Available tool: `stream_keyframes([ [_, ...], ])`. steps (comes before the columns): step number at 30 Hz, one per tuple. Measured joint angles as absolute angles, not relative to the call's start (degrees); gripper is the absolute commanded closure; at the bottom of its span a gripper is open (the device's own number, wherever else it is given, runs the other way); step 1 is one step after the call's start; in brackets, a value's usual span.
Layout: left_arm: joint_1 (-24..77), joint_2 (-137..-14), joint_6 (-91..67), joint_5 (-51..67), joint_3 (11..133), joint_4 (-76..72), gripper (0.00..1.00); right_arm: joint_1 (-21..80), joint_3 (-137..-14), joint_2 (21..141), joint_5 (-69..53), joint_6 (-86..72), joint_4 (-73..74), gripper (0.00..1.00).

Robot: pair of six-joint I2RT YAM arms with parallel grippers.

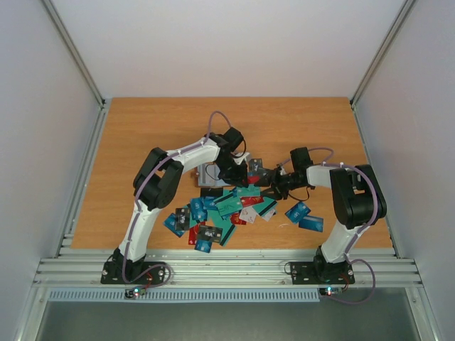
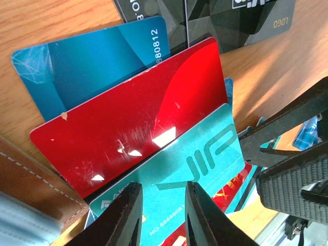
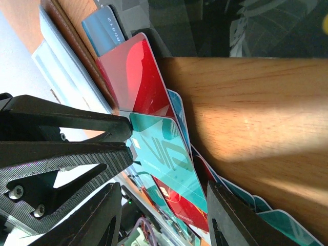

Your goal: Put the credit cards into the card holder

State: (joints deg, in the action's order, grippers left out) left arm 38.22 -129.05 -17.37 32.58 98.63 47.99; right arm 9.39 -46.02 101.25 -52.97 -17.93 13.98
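The brown card holder lies at the lower left of the left wrist view, with a blue card, a red card and a teal card fanned out from it. My left gripper is open by a narrow gap, its tips over the teal card's near end. In the right wrist view the teal card lies between my right gripper's partly open, empty fingers, and the holder is at the upper left. From above, both grippers meet beside the holder.
A loose pile of cards lies in front of the holder, and two more blue cards lie to the right. Black cards lie just beyond the fanned ones. Grey walls and a rail bound the wooden table.
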Motion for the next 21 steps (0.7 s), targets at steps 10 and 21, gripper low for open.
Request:
stream_keyframes([
  [10,37.89,-127.70,-21.17,36.05,94.54,42.35,0.75,9.45,-43.57,101.32,-55.75,-19.27,9.06,0.54],
  [21,37.63,-126.85,-24.67,39.29,91.11,37.26,0.76,9.50,-38.85,102.89,-61.49,-19.64,-1.19,0.63],
])
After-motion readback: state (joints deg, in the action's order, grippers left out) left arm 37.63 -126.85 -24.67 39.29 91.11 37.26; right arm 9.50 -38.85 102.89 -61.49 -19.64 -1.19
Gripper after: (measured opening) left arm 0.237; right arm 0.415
